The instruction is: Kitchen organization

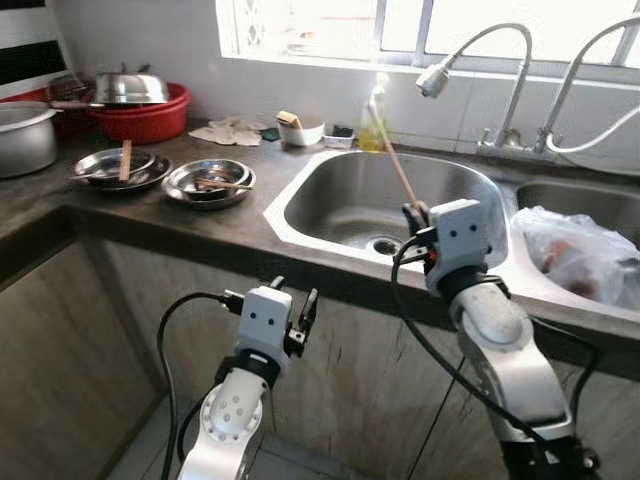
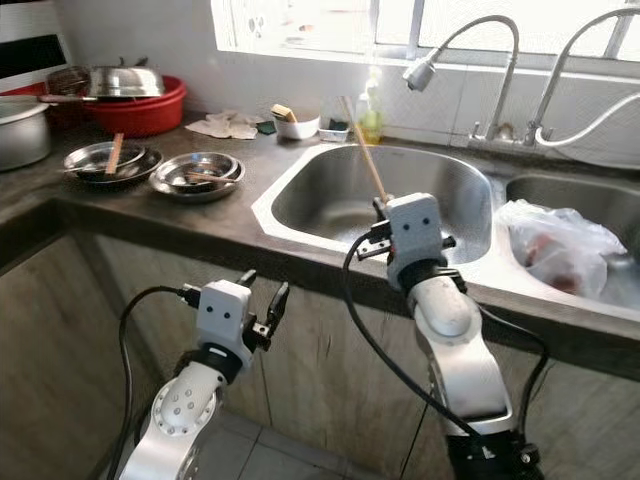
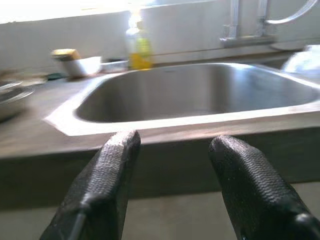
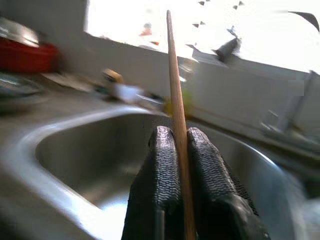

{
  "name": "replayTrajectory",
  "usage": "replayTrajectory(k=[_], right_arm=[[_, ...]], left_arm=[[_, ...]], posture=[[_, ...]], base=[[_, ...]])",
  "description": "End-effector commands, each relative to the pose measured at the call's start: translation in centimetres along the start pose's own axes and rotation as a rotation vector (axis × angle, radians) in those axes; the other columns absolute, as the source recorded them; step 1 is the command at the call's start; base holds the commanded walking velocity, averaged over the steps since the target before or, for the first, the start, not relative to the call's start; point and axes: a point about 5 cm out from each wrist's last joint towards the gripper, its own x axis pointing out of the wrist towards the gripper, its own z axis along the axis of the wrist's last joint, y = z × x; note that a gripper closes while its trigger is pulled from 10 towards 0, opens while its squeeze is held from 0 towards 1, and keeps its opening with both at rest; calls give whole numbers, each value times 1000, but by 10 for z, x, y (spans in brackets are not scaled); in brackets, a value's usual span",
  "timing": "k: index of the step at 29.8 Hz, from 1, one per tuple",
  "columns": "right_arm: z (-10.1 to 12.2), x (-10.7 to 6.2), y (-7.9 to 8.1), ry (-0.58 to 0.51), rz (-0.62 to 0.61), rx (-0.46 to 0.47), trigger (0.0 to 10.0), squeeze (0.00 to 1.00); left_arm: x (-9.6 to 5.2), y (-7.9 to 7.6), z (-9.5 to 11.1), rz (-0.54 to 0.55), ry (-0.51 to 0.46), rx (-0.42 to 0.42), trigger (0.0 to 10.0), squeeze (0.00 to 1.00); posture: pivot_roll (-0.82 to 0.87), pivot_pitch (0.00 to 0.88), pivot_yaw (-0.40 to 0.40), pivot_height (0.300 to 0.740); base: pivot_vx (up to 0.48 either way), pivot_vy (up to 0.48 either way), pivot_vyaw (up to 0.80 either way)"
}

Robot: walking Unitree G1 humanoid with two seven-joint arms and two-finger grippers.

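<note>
Wooden chopstick (image 1: 396, 163) is the risk item. Head views: right gripper (image 1: 415, 215) holds it by the lower end, above the near edge of the sink (image 1: 330, 178), stick leaning up and back toward the soap bottle (image 1: 372, 120). Only a short length is pinched, so a quick swing prob lets it pivot or slip and drop into the basin, toward the drain (image 1: 383, 244). Its long free tip could also clip the faucet (image 1: 435, 78) w/ the spray head, which hangs over the sink just above it. Left gripper (image 1: 293, 315) sits low, in front of the counter edge below the sink, nothing in it.

Left wrist view: fingers (image 3: 107, 185) spread apart, empty, aimed at the sink's front rim.

Right wrist view: both pads (image 4: 162, 175) clamped tight on the stick, which stands up between them; grip looks centred but narrow.

Surface & room: dark stone-look counter (image 1: 150, 215), steel double sink under a bright window. Well left of the sink are two steel plates (image 1: 209, 183), each w/ a stick lying in it, a red basin (image 1: 145, 120) w/ a steel lid on top, and a pot (image 1: 22, 135) at the far left. A small white bowl (image 1: 300, 128) is behind the sink's left corner. A plastic bag (image 1: 580, 250) fills the basin to the right of the sink.
</note>
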Motion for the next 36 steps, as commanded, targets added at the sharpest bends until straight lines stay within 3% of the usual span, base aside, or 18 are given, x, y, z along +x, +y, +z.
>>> replayTrajectory(k=[1, 6, 14, 22, 28, 36], right_arm=[[6, 6, 2, -14, 8, 9, 10000, 0], [2, 11, 1, 23, 27, 8, 10000, 0], [-21, 17, 7, 212, 178, -74, 10000, 0], [-25, 34, -11, 314, 140, -66, 10000, 0], [-39, 37, -12, 441, 231, -125, 10000, 0], [-53, 45, -9, 536, 301, -192, 10000, 0]], left_arm=[[-1, 4, -1, 11, 3, 7, 10000, 0], [0, 4, 0, 5, -3, 8, 10000, 0], [1, 3, 1, 2, -6, 11, 10000, 0], [2, 2, 0, -7, -5, 20, 10000, 0], [1, 1, 0, -5, -6, 19, 10000, 0], [0, -4, -1, -15, 3, 11, 10000, 0]], posture=[[-8, 0, -48, 740], [-6, 0, -49, 740], [-6, 0, -48, 740], [-2, 0, -55, 740], [-1, 0, -60, 740], [2, 0, -65, 740]], base=[[292, 0, 0], [314, 0, 0], [325, 0, 0], [320, 0, 0], [299, 0, 0], [0, 0, 0]])
